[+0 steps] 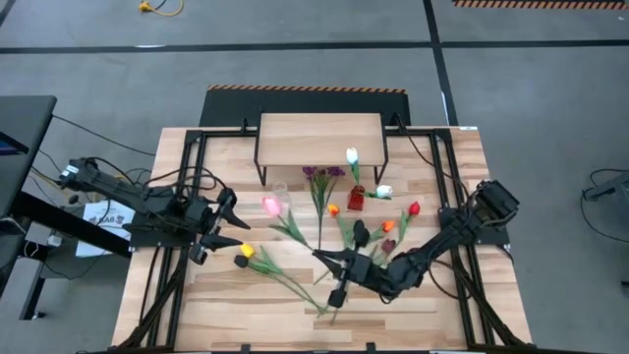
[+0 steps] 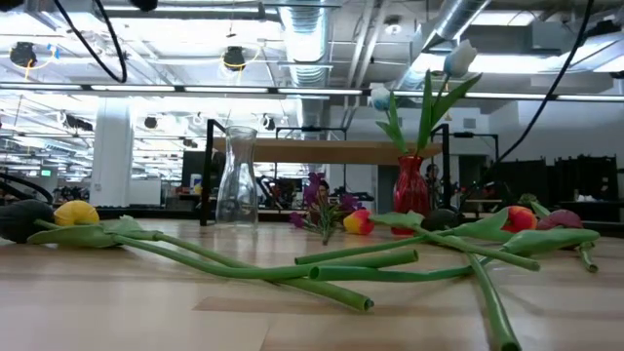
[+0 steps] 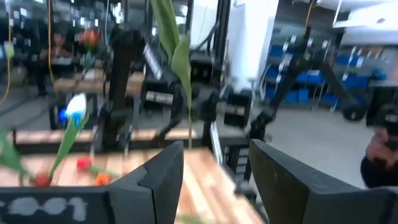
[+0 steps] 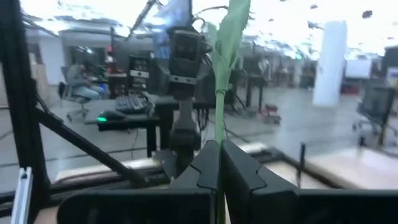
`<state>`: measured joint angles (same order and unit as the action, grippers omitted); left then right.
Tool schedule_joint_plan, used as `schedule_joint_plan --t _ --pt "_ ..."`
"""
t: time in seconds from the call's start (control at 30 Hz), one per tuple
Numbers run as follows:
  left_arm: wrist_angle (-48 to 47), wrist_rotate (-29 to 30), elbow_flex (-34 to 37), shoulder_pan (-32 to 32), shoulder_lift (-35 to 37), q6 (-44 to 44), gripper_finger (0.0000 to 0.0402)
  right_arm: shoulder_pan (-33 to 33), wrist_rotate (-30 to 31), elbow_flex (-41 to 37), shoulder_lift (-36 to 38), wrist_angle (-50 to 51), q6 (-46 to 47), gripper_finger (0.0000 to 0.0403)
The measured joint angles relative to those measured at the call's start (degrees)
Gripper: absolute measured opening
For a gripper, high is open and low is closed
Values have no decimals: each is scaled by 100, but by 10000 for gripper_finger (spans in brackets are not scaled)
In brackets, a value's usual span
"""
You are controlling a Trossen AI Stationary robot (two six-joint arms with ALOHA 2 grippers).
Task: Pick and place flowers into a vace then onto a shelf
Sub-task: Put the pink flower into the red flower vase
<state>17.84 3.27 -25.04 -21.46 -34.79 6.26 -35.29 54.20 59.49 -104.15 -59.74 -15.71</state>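
Observation:
My right gripper [image 1: 319,256] hovers over the table's near middle, shut on a green-stemmed flower [image 4: 219,93]. Its stem runs toward the far left to a pink head [image 1: 272,205]. My left gripper [image 1: 231,224] waits open at the left with nothing between its fingers [image 3: 168,180]. A clear glass vase [image 2: 237,175] stands empty in front of the shelf [image 1: 319,138]. A red vase [image 2: 410,185] holds white tulips [image 1: 352,155]. A yellow tulip [image 1: 246,252], a purple sprig [image 1: 322,175] and several other tulips lie on the table. My right gripper pinches the flower's bare stem [image 4: 219,127] between its two fingers, below the leaves [image 4: 233,25]. The fingers come roughly level from the table's right and lie across the stem. The flower rises above the fingers, tilted toward the far left; its lower end is hidden.
Loose stems [image 2: 292,273] cross the near middle of the table. Orange [image 1: 332,209], red [image 1: 413,208] and dark maroon [image 1: 388,226] tulips lie close by my right arm. Black frame rails [image 1: 187,197] run along both sides of the table.

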Motion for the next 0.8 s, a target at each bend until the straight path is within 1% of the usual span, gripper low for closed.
schedule_joint_plan --t 0.13,0.27,0.57,0.7,0.8 --pt "849 4 0 8 -461 -208 174 236 -500 80 -23 19 -122 0" --pt "1434 0 0 79 -939 -385 174 469 -1074 89 -23 54 -43 0" --pt "2496 -224 2 337 -2033 -269 174 793 -1577 89 -23 27 -35 0" --pt "3132 -430 2 397 -2487 -200 174 916 -1700 89 -23 10 -15 0" --pt "3634 -442 2 394 -2778 -197 174 1010 -1848 89 -23 8 71 0"
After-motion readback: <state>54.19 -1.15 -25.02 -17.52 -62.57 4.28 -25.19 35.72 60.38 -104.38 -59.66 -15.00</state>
